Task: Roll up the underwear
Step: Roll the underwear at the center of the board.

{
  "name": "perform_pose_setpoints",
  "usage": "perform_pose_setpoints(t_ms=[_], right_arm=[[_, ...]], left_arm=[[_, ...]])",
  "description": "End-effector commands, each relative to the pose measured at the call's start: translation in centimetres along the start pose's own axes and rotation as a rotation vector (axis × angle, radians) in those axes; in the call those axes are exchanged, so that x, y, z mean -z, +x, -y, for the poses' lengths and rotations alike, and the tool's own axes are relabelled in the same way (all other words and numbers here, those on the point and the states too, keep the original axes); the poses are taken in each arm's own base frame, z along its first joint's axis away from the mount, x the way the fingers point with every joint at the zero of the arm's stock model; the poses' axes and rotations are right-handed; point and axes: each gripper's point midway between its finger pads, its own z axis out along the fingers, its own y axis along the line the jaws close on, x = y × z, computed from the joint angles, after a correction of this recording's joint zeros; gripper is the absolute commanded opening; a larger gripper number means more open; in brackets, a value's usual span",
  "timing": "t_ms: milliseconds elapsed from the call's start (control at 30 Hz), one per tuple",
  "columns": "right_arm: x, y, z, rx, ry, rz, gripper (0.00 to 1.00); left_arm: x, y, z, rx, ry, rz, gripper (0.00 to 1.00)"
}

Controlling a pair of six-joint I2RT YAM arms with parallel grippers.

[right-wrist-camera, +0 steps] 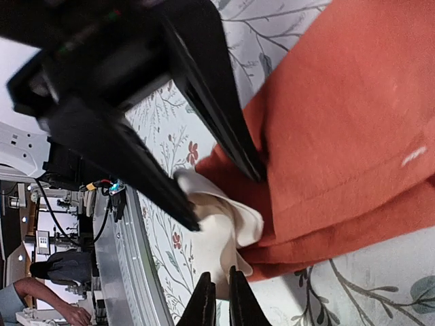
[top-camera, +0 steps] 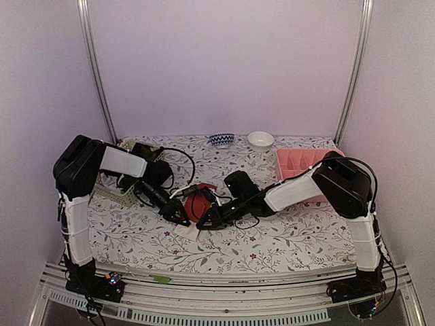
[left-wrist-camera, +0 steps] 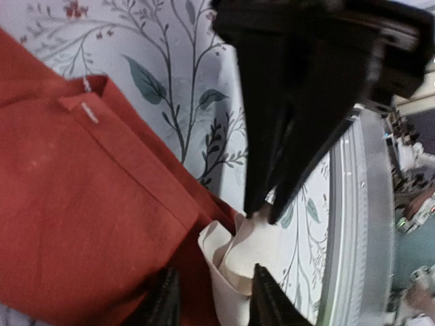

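The red-orange underwear [top-camera: 198, 204] lies flat on the flowered table between both arms; its cream-white part [left-wrist-camera: 228, 248] bunches in a fold at the near corner. In the left wrist view my left gripper [left-wrist-camera: 214, 272] stands open, its fingers either side of that cream fold and the red edge. My right gripper [right-wrist-camera: 219, 273] comes in from the opposite side and is shut on the cream cloth's edge [right-wrist-camera: 224, 224]. In the top view the left gripper [top-camera: 183, 219] and right gripper [top-camera: 204, 223] almost meet over that corner.
A pale green basket [top-camera: 122, 190] sits under the left arm. A pink divided tray [top-camera: 299, 161] stands at the back right, with two small bowls [top-camera: 221, 140] [top-camera: 260, 140] along the far edge. The metal front rail [left-wrist-camera: 353, 204] runs close by.
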Motion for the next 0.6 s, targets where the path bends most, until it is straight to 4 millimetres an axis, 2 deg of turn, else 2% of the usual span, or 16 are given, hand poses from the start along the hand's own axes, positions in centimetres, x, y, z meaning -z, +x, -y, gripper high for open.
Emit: perform_pose_setpoints(t_ms=[0,133,367,433,567], right_arm=[[-1.4,3.5,2.9,-0.111,0.051,-0.116,0.1],[-1.5,3.7,3.2,-0.117,0.063,-0.121,0.09],[-1.4,3.3,3.0,-0.106,0.066,-0.117,0.09],[-1.3,3.2,2.8,-0.102,0.064,-0.115,0.09],[-1.0,2.7,2.0,-0.088,0.058,-0.105,0.11]], left_arm=[[4.9,-3.4,1.5,-0.231,-0.124,0.133,0.45],[6.4,-2.0,2.9,-0.428,-0.251,0.109,0.52],[5.7,2.3,3.7,-0.739,-0.382,0.004,0.51],[5.0,2.8,3.6,-0.832,-0.428,-0.046,0.5],[3.9,1.9,3.2,-0.988,-0.548,-0.093,0.49]])
